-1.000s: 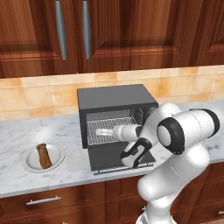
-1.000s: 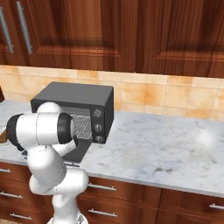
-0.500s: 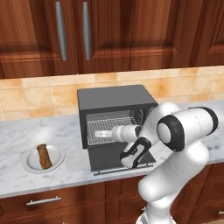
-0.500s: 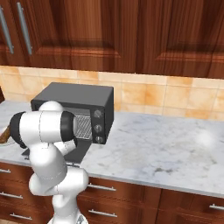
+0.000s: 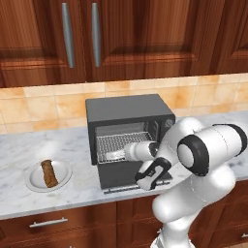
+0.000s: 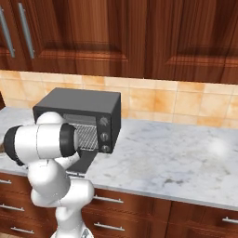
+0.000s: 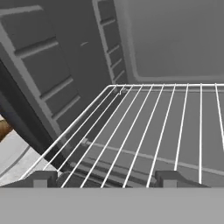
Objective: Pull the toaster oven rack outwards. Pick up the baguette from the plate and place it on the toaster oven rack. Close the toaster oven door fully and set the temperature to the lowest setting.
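Looking at the flat silver wire toaster oven rack (image 7: 166,127), we see it sitting inside the boxy dark grey toaster oven (image 5: 127,116), its long wires running straight away from our dark two-finger gripper (image 7: 105,178). The long wires of the rack lie right between the two finger tips (image 7: 43,178), which stand apart, one on each side. We cannot tell if they are pinching it yet. We think the pull should go straight back, out over the dropped dark glass toaster oven door (image 5: 123,177).
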### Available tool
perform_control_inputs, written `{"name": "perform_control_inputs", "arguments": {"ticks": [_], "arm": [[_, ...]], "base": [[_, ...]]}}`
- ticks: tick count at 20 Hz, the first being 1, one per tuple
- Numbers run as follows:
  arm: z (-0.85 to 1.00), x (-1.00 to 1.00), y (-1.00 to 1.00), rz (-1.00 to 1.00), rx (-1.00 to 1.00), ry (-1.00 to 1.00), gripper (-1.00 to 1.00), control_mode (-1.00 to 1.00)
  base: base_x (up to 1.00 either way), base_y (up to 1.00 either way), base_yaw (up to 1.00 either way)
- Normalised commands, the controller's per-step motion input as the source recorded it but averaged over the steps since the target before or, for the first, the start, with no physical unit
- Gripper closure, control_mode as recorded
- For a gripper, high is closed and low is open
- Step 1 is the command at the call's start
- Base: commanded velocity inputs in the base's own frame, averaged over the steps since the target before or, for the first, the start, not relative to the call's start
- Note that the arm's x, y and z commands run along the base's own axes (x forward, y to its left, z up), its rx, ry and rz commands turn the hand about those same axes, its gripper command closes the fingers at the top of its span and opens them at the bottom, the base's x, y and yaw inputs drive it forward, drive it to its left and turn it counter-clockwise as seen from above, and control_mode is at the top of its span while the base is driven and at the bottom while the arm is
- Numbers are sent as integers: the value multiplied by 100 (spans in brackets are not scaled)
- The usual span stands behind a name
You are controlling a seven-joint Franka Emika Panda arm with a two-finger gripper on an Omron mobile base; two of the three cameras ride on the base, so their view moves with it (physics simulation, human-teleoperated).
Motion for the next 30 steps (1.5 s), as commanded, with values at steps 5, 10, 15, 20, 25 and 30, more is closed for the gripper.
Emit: {"name": "perform_control_inputs", "arguments": {"ticks": [5,10,15,20,25,30], "arm": [[-100,-100,-20,-4,-28,11,-100,-100],[-89,-100,-7,-6,-24,11,-100,-100],[-78,-100,-17,-3,-17,2,-100,-100],[-66,-100,-19,-3,-15,0,-100,-100],[-56,-100,-9,-1,-14,13,-100,-100],[-48,-100,0,1,-12,47,-100,-100]], "base": [[0,0,0],[0,0,0],[0,0,0],[0,0,0],[0,0,0],[0,0,0]]}}
